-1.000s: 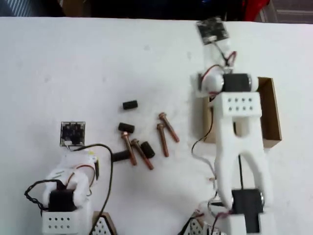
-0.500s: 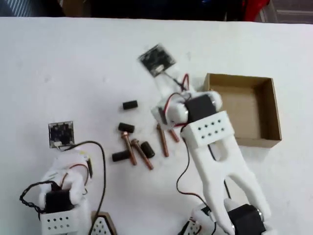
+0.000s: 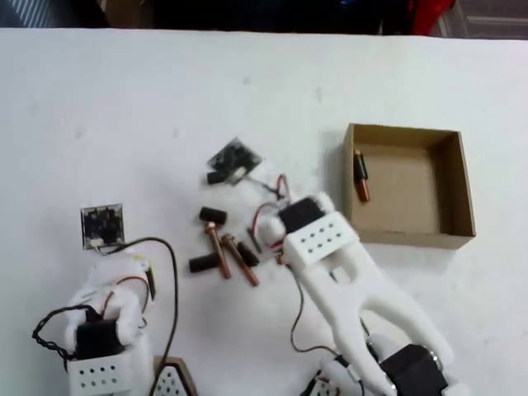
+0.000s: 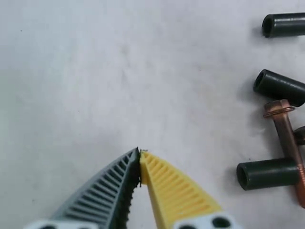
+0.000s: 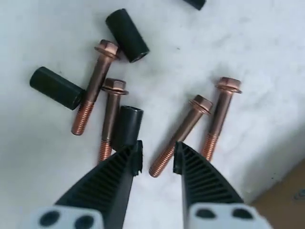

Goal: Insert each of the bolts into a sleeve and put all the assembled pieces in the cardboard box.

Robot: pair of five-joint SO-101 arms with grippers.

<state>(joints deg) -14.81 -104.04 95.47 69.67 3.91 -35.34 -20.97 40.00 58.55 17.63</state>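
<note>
Bolts: four loose, copper, flat on the white table mid-scene, mixed in with short black sleeves.

Near left: left gripper low over bare table, left of the pile. Jaws clenched tip to tip, nothing between them. Three sleeves lie off to its side, apart from the tips. One bolt lies among them, shank touching the nearest sleeve.

Middle: right gripper hangs over the pile. Jaws released, narrow gap, nothing held. Threaded end of one bolt lies under the gap. That bolt has a twin just beside it, heads the same way. Second pair of bolts likewise side by side; a sleeve lies along the shank of one, its end under a fingertip. Two more sleeves near the heads of that pair, one touching a shank. One sleeve farther off, partly hidden under a camera board in the high view.

Far right: box, cardboard, open top, right of the pile and apart from it. One assembled piece, bolt in sleeve, lies inside along the left wall.
</note>
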